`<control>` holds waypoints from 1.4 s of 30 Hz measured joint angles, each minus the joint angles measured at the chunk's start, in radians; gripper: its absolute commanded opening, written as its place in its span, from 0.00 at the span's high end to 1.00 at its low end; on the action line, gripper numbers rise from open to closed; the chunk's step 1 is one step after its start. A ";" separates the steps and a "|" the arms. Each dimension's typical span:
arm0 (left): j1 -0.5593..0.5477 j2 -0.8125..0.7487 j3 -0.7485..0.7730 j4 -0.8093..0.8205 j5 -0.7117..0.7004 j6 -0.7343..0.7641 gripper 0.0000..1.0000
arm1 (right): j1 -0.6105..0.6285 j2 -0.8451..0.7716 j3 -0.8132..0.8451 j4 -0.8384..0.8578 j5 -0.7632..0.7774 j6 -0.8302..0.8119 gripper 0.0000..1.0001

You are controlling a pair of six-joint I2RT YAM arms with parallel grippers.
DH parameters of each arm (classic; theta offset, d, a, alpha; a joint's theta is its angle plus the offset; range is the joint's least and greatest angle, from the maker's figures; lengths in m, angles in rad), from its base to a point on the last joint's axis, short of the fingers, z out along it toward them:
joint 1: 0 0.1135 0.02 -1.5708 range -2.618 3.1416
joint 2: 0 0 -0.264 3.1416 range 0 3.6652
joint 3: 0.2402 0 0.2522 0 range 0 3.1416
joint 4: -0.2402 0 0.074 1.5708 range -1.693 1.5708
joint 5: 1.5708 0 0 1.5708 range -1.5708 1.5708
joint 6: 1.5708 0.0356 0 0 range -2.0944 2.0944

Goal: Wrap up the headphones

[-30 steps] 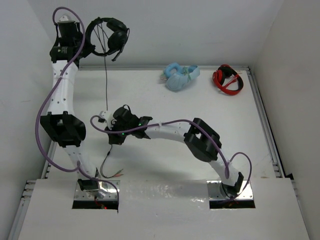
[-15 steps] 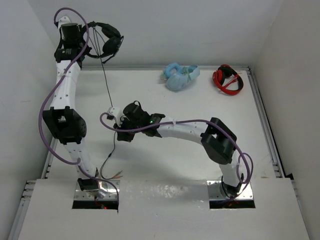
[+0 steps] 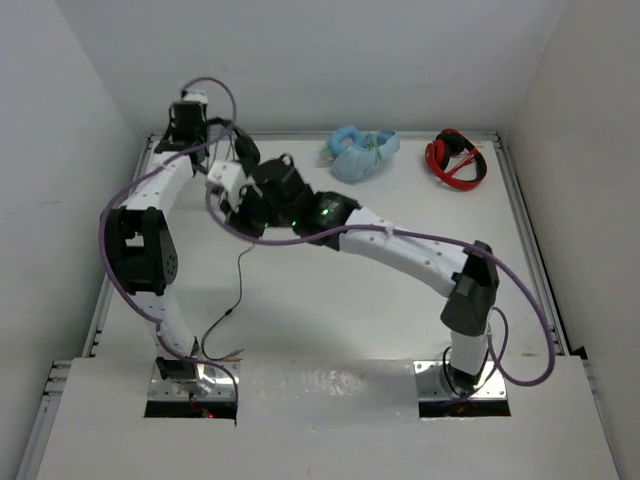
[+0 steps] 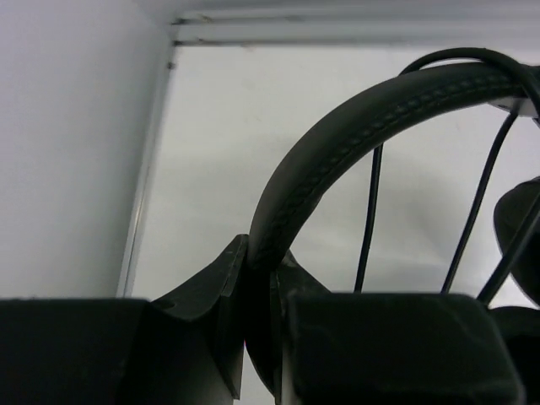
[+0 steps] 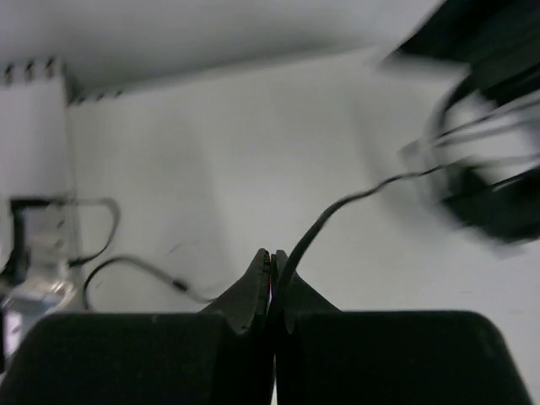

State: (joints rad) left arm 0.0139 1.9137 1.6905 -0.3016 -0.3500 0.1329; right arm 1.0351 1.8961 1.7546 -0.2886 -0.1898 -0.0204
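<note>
Left gripper (image 4: 260, 253) is shut tight on the padded band of the black over-ear headphones (image 4: 363, 110). It holds them near the back left corner of the white table (image 3: 400, 320), at about 11 o'clock in the top view. Right gripper (image 5: 272, 257) is just beside them, at about 5 o'clock from them. Its two fingers are pinched together on the thin black cable (image 5: 337, 205). The cable hangs down from there and runs toward 7 o'clock. Its coloured plugs (image 3: 232, 351) lie there on the table, near the left arm's base. Soft light-blue headphones (image 3: 362, 153) lie at 12 o'clock by the back wall. Red-and-black headphones (image 3: 456, 158) lie at 1 o'clock.
</note>
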 measured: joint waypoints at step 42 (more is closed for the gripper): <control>-0.275 -0.255 0.347 -0.647 0.799 0.261 1.00 | -0.686 -0.030 -0.138 0.144 0.222 0.228 0.75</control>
State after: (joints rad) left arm -0.2607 1.6585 2.0373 -0.9482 0.4492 0.3939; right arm 0.3489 1.8664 1.6165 -0.1444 0.0326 0.2077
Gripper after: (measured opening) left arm 0.103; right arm 0.244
